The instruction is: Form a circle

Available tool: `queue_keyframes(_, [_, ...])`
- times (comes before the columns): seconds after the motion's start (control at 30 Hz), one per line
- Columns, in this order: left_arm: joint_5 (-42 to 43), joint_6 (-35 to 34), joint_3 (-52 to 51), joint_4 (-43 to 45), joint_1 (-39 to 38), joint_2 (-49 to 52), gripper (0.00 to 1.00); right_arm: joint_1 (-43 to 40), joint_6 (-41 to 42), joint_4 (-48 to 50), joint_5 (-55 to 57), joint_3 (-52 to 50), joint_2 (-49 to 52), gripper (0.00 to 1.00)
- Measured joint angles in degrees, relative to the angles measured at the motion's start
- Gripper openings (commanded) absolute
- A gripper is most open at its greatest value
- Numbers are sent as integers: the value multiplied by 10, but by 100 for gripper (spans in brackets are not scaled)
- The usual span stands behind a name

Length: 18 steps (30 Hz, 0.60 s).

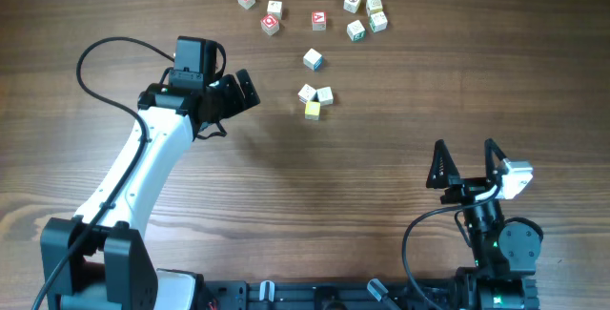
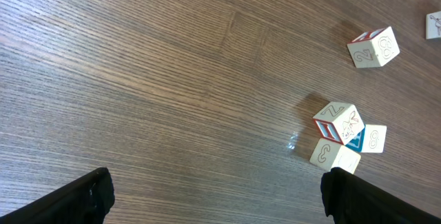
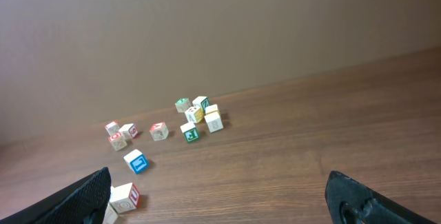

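Note:
Small wooden letter cubes lie scattered at the far side of the table and form no circle. A tight cluster of three (image 1: 315,98), one of them yellow (image 1: 313,110), sits nearest the middle, with a lone cube (image 1: 313,59) just beyond it. My left gripper (image 1: 236,86) is open a short way left of that cluster. The left wrist view shows the cluster (image 2: 341,138) ahead of my right finger (image 2: 365,196), with nothing between the fingers. My right gripper (image 1: 465,150) stands open near the front right, far from the cubes and empty (image 3: 220,200).
Several more cubes lie in a loose group at the far left (image 1: 271,25) and a denser group at the far middle, just right (image 1: 356,31) of centre. The right wrist view shows a blue-faced cube (image 3: 136,160) and the far groups (image 3: 196,117) before a plain wall.

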Motion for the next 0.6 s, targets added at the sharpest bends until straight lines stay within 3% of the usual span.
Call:
queue_keyframes(0.37, [-6,3,0,-7,0,0,100,0,13,0,0,0,0,100])
queue_keyframes(0.47, [-45,13,-1,-10,0,-4,100,0,13,0,0,0,0,100])
queue_keyframes(0.5, [-55,13,-9,10,-2,-12,100,0,13,0,0,0,0,100])
queue_keyframes(0.6, [-88,34,-92,190,-17,-93,100,0,14,1,0,0,0,100])
